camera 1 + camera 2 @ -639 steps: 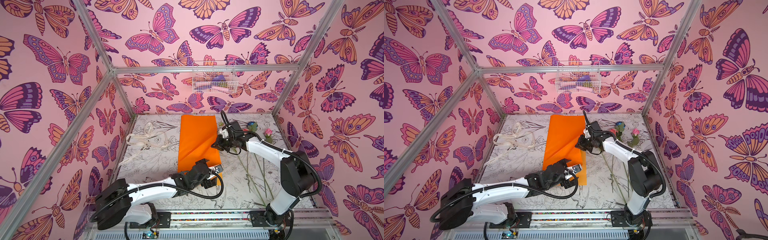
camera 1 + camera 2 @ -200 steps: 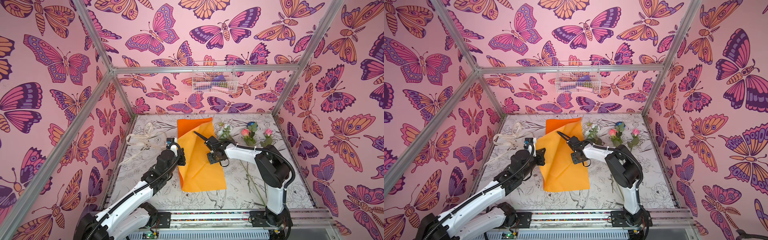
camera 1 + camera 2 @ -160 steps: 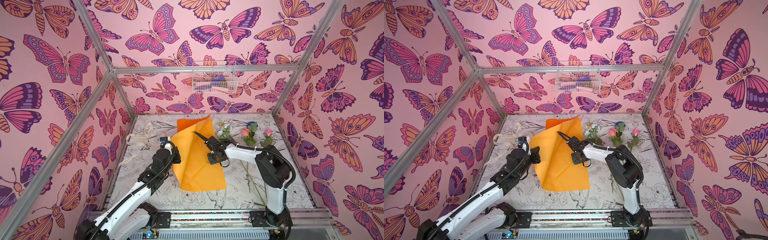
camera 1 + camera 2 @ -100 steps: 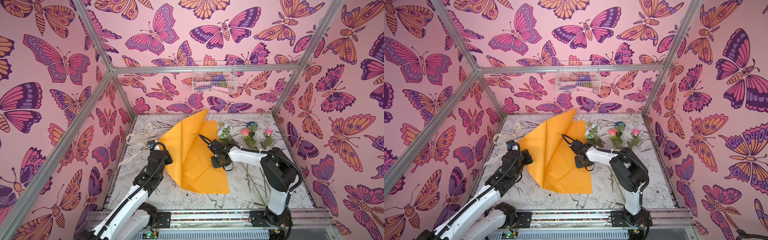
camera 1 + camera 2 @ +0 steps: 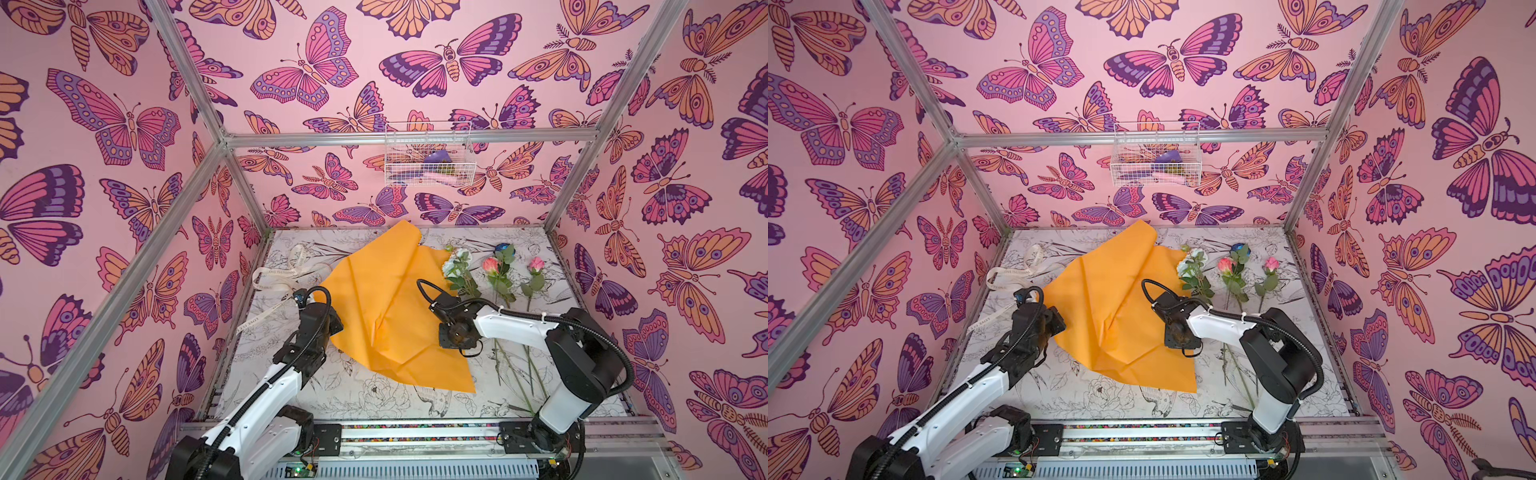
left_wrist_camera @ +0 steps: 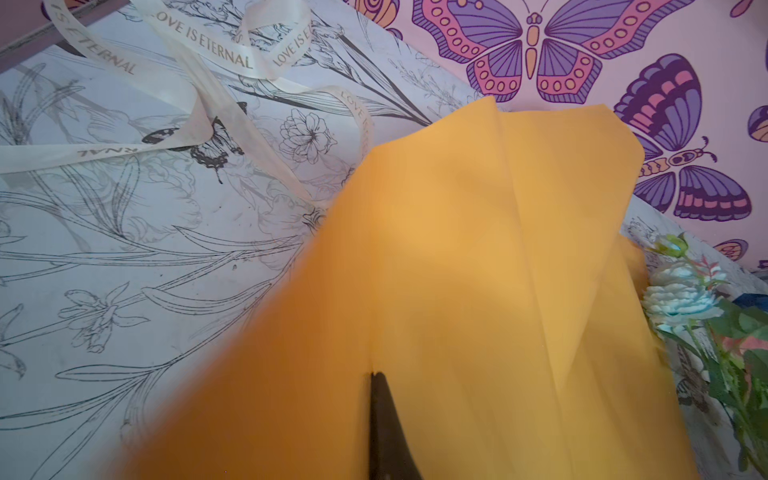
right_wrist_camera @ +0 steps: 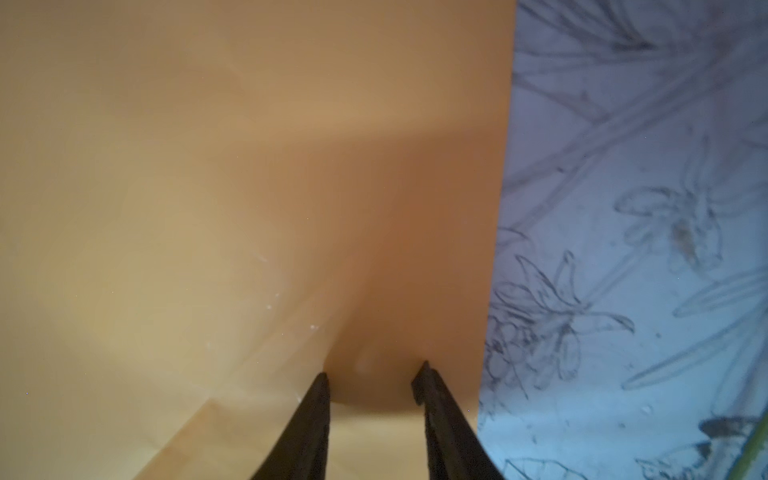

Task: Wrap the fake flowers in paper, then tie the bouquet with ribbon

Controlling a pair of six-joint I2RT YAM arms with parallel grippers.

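Left end effector (image 6: 378,384): clenched on the sheet (image 5: 386,299) at its 9 o'clock edge, holding that side up off the desk (image 5: 374,399).
Right end effector (image 7: 374,376): jaws parted, tips down on the sheet near its 3 o'clock edge, with no grip that showed.
Sheet: mid-desk and creased, long axis roughly 12 to 5 o'clock.
Flowers (image 5: 496,270): loose on the desk beside the sheet, not on it — at 1 to 3 o'clock of the right end effector, heads at 12, stems running to 6.
Nearer arm: right — the left stood across the sheet.
Ribbon (image 5: 278,276): at 10 o'clock, untouched.
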